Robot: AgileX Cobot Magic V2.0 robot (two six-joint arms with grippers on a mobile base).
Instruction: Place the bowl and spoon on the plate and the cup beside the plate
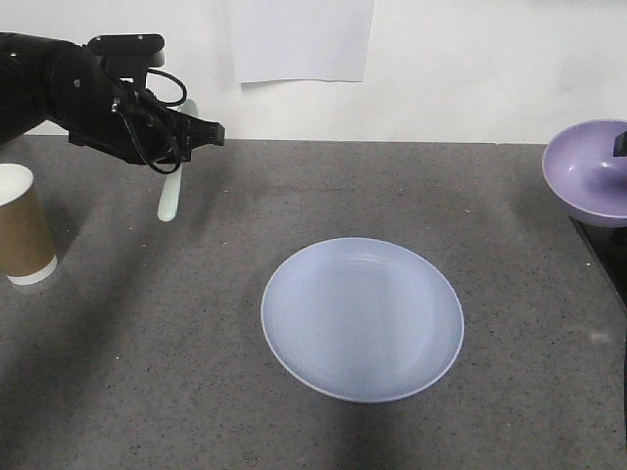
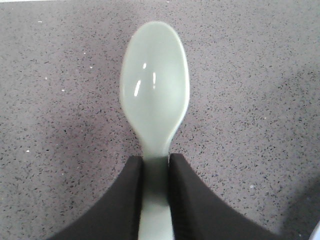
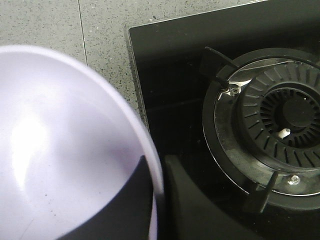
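Note:
The pale blue plate (image 1: 362,318) lies flat mid-counter with nothing on it. My left gripper (image 1: 178,164) hovers at the back left, shut on the handle of the mint-green spoon (image 1: 169,201); in the left wrist view the spoon (image 2: 155,90) sticks out past the left gripper (image 2: 156,165), scoop up, above the counter. The brown paper cup (image 1: 22,235) stands upright at the far left. The lavender bowl (image 1: 593,171) is lifted at the right edge, its rim pinched by my right gripper (image 1: 620,144). The right gripper (image 3: 159,170) has one finger inside the bowl (image 3: 60,150) and one outside.
A black cooktop (image 3: 165,75) with a round gas burner (image 3: 280,125) lies under the raised bowl at the counter's right end. The speckled grey counter (image 1: 294,196) runs back to a white wall with a paper sheet (image 1: 304,39).

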